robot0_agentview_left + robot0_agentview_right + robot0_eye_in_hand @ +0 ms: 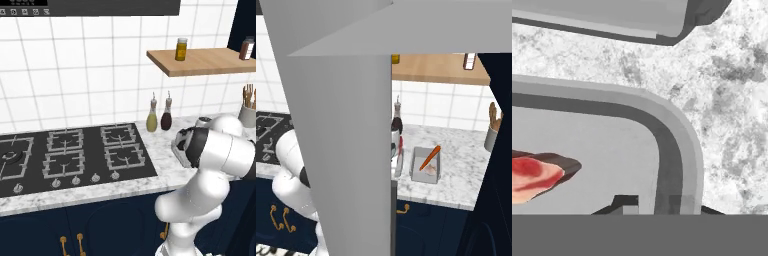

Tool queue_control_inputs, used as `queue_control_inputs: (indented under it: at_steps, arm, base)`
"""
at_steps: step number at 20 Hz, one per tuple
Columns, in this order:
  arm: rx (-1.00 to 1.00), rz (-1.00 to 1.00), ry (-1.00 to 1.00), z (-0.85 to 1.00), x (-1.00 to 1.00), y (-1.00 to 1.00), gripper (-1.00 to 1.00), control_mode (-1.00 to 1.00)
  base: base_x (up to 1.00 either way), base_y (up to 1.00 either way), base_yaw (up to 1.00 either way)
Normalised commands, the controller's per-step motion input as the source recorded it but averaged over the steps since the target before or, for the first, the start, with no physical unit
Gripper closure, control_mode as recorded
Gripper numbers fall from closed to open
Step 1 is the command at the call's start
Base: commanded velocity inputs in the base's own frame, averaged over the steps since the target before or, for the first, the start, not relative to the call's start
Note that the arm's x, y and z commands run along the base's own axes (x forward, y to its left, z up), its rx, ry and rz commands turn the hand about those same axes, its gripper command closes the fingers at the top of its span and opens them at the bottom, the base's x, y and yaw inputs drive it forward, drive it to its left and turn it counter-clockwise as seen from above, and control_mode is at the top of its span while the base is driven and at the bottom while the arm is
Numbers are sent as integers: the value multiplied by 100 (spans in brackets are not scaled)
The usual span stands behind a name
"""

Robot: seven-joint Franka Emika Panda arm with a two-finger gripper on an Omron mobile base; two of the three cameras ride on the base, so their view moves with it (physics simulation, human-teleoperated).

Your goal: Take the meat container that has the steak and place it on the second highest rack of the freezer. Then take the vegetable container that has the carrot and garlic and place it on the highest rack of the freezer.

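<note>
The claw [654, 204] straddles the meat container's [677, 145] rim, fingers narrowed onto it, steak [534, 175] inside.

The desk [732, 100] looked like speckled grey-white marble. The meat container [677, 150] was smooth matt grey plastic, the steak [534, 175] moist and glossy. The shelf [200, 62] looked wooden, the wall tiles [75, 75] glossy white.
</note>
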Motion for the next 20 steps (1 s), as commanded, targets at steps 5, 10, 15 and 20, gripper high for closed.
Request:
queue_control_inputs:
  at_steps: [5,10,15,20]
  arm:
    - [2,-5,-9,92,-5,26,100,-100]
    - [0,-16,-7,83,-36,66,100,-100]
    - [0,-11,-5,78,-45,98,100,-100]
    - [0,-3,-5,75,-35,77,100,-100]
  base:
    - [0,0,0]
    - [0,0,0]
    - [0,0,0]
    - [0,0,0]
